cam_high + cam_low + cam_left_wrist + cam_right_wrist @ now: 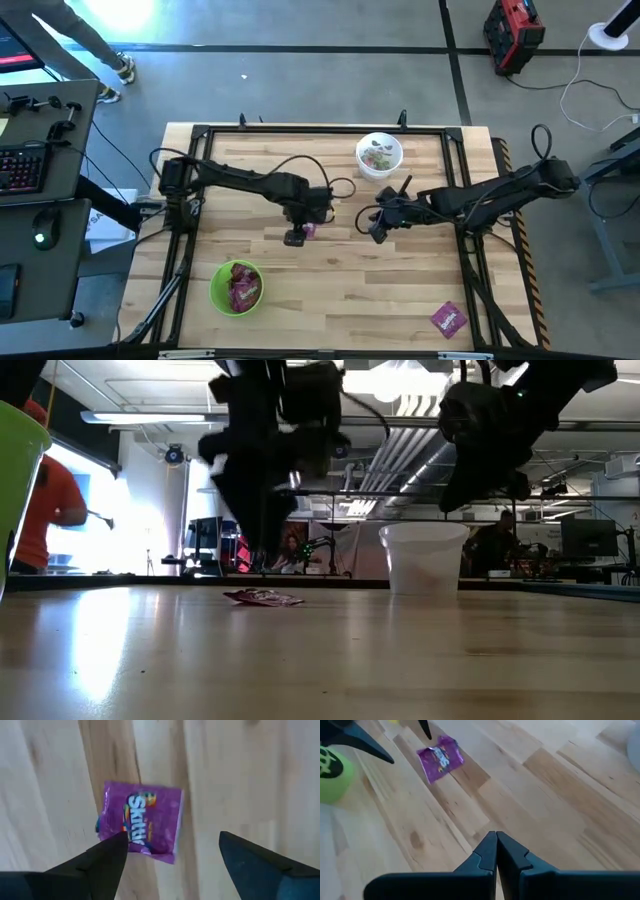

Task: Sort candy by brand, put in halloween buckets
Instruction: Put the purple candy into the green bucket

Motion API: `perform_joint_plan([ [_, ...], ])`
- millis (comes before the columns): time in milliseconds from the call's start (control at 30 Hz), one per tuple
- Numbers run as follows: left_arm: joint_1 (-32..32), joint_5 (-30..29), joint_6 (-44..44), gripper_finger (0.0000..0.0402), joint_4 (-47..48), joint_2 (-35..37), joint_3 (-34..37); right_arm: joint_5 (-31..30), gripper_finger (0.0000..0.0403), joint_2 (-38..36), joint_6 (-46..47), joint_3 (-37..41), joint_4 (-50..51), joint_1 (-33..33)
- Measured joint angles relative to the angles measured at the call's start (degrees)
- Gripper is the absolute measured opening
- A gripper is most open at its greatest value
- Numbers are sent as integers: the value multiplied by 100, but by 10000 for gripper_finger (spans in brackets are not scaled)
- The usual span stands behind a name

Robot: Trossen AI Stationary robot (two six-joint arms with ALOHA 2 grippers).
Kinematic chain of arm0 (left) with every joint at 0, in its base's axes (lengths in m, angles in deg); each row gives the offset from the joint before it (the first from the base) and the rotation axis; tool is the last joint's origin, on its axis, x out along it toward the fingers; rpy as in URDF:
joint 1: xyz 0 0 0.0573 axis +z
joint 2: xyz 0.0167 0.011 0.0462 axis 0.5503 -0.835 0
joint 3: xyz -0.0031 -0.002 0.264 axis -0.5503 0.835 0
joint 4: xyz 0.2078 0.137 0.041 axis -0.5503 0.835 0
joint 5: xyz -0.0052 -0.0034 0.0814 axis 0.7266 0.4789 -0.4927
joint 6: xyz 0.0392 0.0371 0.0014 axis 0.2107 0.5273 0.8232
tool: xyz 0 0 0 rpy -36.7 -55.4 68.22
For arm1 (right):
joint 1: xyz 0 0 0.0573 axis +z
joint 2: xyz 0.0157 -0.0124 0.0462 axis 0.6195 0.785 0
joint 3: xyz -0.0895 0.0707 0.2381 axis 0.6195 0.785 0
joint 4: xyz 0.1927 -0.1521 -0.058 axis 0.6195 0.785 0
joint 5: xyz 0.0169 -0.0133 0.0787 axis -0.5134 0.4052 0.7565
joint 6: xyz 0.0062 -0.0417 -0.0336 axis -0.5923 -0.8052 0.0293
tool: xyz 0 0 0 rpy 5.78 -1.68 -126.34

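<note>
The purple packet [140, 823] lies flat on the table [400, 290], just below the left gripper [172, 855], whose jaws stand wide and empty over it. The step looks like a pick-up: next, descend to straddle it and close. The right gripper [496, 851] hangs nearby, jaws pressed together, empty.

I see a purple packet [141, 822] with white lettering and a rainbow streak lying on the pale, striped wood table [340, 280]. The lime green bucket [236, 287] holds more purple-magenta packets; the white bucket [380, 155] shows red and green bits (too small to sort further). Another purple packet [449, 319] lies by the table's black frame. Both arms are dark.
</note>
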Motion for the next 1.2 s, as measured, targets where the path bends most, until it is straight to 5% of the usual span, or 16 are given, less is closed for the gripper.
perform_joint_plan([
  [433, -15, -735, 340, 307, -758, -645, 169, -79, 0, 2, -3, 0, 275, 0],
  [767, -19, -763, -345, 298, -1160, -765, 629, -95, 0, 4, -36, -2, 280, 5],
  [867, -40, -795, -529, 243, -1227, -765, 652, -97, 0, 4, -40, -2, 291, 4],
  [1033, -52, -901, -479, 51, -1356, -762, 658, -85, 0, 4, -42, -2, 320, 4],
  [1200, 57, -738, -555, 17, -886, -389, 721, -77, 0, 4, -46, -2, 323, 80],
])
